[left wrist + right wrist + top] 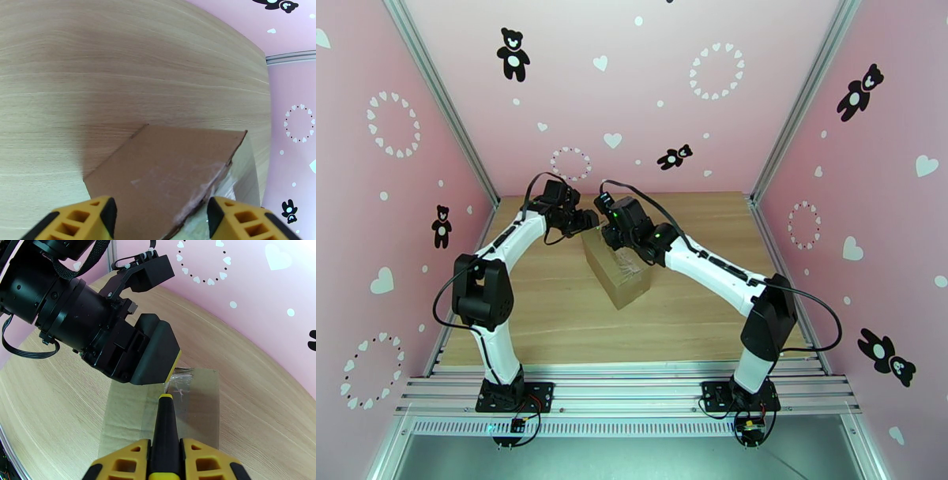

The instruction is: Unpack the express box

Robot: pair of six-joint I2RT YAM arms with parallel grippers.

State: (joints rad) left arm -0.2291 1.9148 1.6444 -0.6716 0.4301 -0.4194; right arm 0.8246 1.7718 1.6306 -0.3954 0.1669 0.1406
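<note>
Hovering over far end of express box (620,272): left fingers (79,219) spread wide, released, straddling box top; contact w/ cardboard can't tell. Box sits mid-desk (553,324), angled, taped seam up, flaps closed. Right fingers (197,457) clenched on utility knife (165,417), tip at tape near far edge. Step: prob. slitting seam, barely begun. Next: draw blade along tape toward near end, shallow, w/ box kept from sliding.

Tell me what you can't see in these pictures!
- Whether the left pincer touches the express box: left wrist view, its fingertips show, but contact can't be judged.
- The knife blade: right wrist view, left pincer covers it.
- Inside of the express box: top external view, cardboard and arms cover it.
</note>
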